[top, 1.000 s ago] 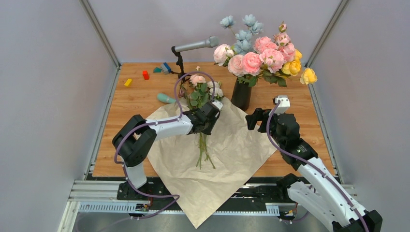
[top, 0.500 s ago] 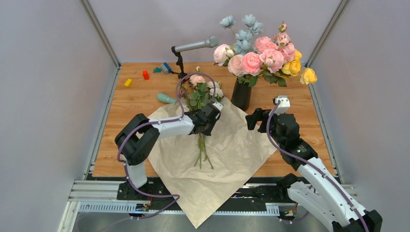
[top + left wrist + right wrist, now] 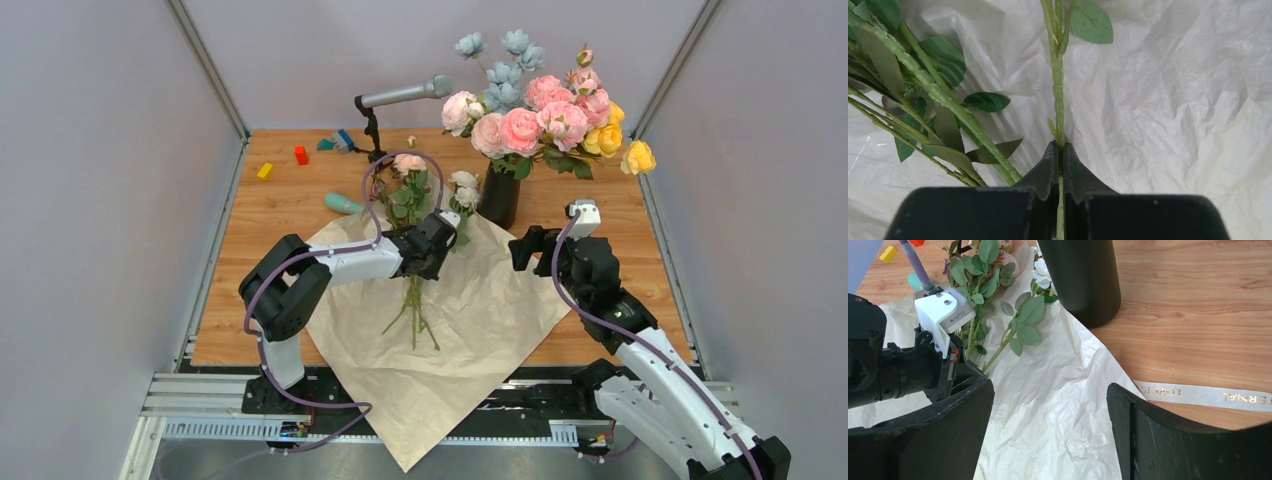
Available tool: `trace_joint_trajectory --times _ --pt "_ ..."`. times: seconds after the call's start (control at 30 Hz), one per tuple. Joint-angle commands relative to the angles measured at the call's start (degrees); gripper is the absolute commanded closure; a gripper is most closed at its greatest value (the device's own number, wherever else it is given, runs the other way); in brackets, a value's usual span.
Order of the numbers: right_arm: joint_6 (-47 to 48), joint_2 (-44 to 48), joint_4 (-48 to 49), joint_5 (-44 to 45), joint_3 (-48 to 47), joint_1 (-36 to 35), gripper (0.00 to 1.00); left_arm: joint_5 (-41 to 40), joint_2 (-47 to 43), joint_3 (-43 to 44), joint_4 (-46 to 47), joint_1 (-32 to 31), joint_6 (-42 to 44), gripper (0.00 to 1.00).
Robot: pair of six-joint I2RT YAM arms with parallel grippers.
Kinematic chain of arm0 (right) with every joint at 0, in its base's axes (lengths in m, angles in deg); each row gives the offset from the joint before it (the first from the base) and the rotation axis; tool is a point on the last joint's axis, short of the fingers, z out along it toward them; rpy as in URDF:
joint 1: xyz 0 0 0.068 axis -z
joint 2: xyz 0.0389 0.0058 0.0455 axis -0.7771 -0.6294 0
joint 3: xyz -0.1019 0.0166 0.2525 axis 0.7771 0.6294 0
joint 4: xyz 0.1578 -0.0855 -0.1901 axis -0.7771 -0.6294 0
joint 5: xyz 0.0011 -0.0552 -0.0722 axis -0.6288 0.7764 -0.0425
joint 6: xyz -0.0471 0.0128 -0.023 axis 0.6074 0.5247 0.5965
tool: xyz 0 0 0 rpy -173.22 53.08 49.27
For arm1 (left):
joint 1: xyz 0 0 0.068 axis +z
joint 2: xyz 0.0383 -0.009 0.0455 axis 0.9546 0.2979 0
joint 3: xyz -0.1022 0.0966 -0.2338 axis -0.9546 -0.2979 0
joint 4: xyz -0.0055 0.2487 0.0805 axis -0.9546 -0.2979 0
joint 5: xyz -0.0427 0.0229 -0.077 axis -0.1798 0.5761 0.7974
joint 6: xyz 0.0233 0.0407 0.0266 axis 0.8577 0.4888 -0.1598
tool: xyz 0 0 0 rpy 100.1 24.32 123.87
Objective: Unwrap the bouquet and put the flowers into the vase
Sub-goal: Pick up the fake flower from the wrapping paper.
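Flowers: we see the flowers (image 3: 412,195) lying loose on the opened wrapping paper (image 3: 480,300), blooms toward the far side of the table (image 3: 270,230), bare stem ends pointing to the near edge.
Single stem: one thin green stem (image 3: 1058,95) stands apart from the rest, which fan out to its left in the left wrist view.
White blooms: a small cream-white cluster (image 3: 462,190) sits at the right side of the bunch, just beside the vase.
Left gripper: the left gripper (image 3: 1058,150) has its fingers pressed together on that single stem, pinching it partway along its length, over the paper.
Wrapping paper: it lies spread flat, pale beige side up and crinkled, with one corner hanging over the near table edge.
Ribbon: a cream ribbon (image 3: 1208,395) with gold lettering lies flat on the wood, just past the paper's right corner.
Vase: the dark glossy vase (image 3: 499,198) stands upright at the paper's far corner; we see it filled with large pink, pale blue and yellow blooms (image 3: 540,115).
Right gripper: the right gripper (image 3: 522,247) hangs above the paper's right side, near the vase, fingers spread wide with nothing between them.
Background: a microphone (image 3: 405,94) on a black stand, a teal object (image 3: 343,204), a red block (image 3: 301,155) and a yellow block (image 3: 265,170) sit at the far left.
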Motion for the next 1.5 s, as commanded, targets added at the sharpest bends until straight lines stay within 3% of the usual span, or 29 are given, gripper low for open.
trace_joint_trajectory --times 0.0,0.77,1.13,1.47 --pt "-0.9 0.9 0.6 1.1 0.2 0.3 0.16 2.8 -3.9 1.6 1.3 -0.4 -3.4 1.00" --pt "-3.6 1.2 0.2 -1.3 -0.6 0.3 0.13 11.8 -22.0 -11.3 14.6 -0.4 -14.0 1.00" --pt "-11.6 0.0 6.6 -17.9 -0.4 0.3 0.08 16.6 -32.2 -19.2 24.1 -0.4 -18.8 1.00" --pt "-20.0 -3.8 16.1 -29.4 0.1 0.1 0.10 21.0 -37.9 -25.3 33.4 -0.3 -22.6 1.00"
